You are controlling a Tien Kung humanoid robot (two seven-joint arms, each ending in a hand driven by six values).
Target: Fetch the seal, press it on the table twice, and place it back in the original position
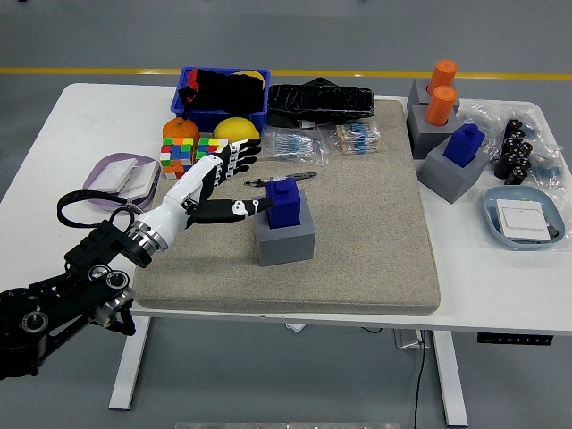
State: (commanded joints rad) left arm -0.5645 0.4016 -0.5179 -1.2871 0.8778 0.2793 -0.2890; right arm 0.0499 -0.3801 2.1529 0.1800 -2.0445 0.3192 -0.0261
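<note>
**One hand reaches the blue seal**

The left hand [217,183] extends from the lower left over the grey mat [357,232], its fingers spread and holding nothing, thumb tip just beside the blue seal [283,203]. The seal stands upright in its grey holder [286,239] near the mat's centre. A colourful cube [179,154] sits behind the hand on the mat.

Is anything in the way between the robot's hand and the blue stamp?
No. In the head view the left hand is open beside the blue seal, thumb tip almost touching it; only bare mat shows between.
</note>
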